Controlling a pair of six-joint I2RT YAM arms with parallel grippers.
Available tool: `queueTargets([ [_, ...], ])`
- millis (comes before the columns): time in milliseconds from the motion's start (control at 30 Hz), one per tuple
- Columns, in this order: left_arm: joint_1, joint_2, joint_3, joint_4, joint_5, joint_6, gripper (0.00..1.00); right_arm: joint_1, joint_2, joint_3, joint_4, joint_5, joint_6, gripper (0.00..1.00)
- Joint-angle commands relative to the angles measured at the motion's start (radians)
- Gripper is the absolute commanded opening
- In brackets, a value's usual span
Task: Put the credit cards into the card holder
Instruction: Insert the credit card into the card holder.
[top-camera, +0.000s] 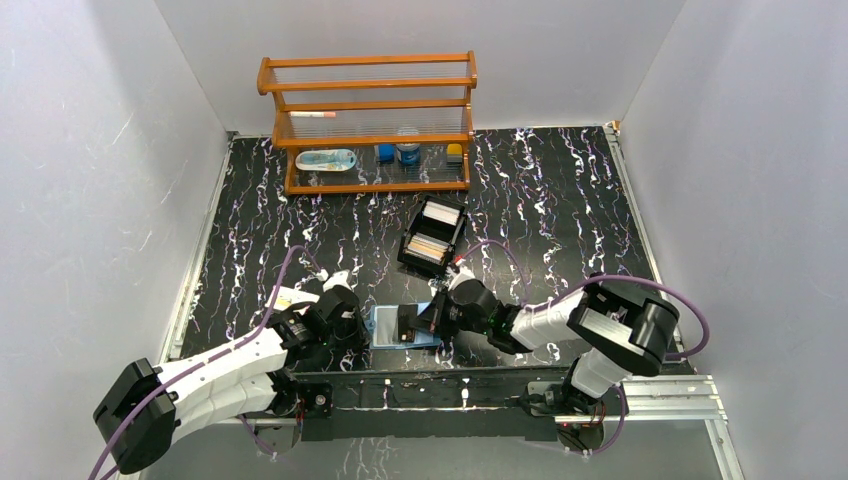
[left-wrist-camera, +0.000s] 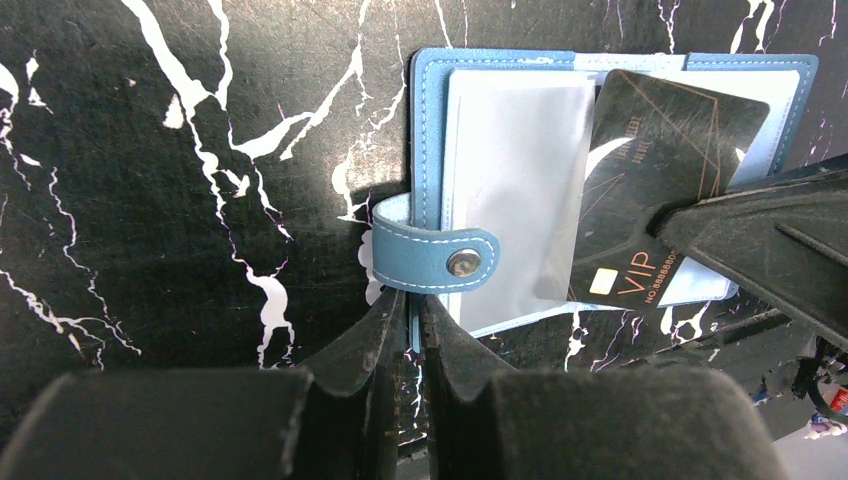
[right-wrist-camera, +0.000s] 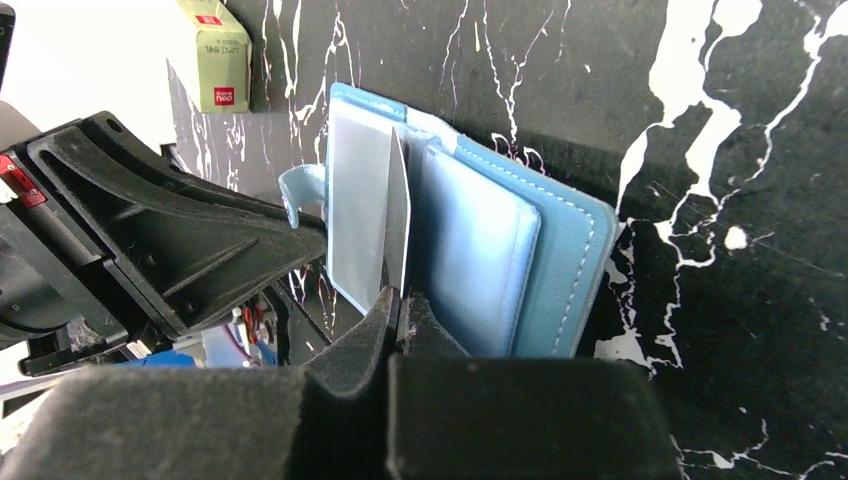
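The blue card holder (left-wrist-camera: 428, 130) lies open on the table, clear sleeves up, its snap tab (left-wrist-camera: 435, 258) folded over the left side. My left gripper (left-wrist-camera: 418, 310) is shut on its left edge beside the tab. A black credit card (left-wrist-camera: 660, 170) printed "VIP" lies slanted over the right sleeves, with my right gripper (right-wrist-camera: 402, 298) shut on its corner. In the right wrist view the card (right-wrist-camera: 401, 230) stands edge-on against the sleeves of the card holder (right-wrist-camera: 575, 260). More credit cards, tan (top-camera: 430, 246) and white (top-camera: 444, 213), sit in a black box (top-camera: 414, 236).
A wooden rack (top-camera: 370, 105) with small items stands at the back. A cream packet with a red mark (right-wrist-camera: 215, 50) lies left of the card holder, beside my left arm. The two grippers (top-camera: 358, 322) (top-camera: 430, 322) face each other across the holder near the table's front edge.
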Motion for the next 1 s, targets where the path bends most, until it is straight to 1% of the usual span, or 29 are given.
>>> queueTargets([
  [0,-0.001,0.003,-0.007,0.003,-0.004,0.001,0.10,-0.001,0.029,0.035,-0.043,-0.046,0.006,0.00],
  [367,-0.001,0.027,-0.006,0.007,-0.006,0.004,0.10,-0.001,0.006,0.105,-0.244,-0.036,0.004,0.00],
  [833,-0.001,0.052,-0.008,0.021,-0.010,0.007,0.10,-0.002,-0.019,0.112,-0.323,-0.021,-0.009,0.00],
  [967,-0.001,0.051,-0.012,0.028,-0.005,0.007,0.10,-0.005,-0.016,0.117,-0.330,-0.039,-0.017,0.00],
])
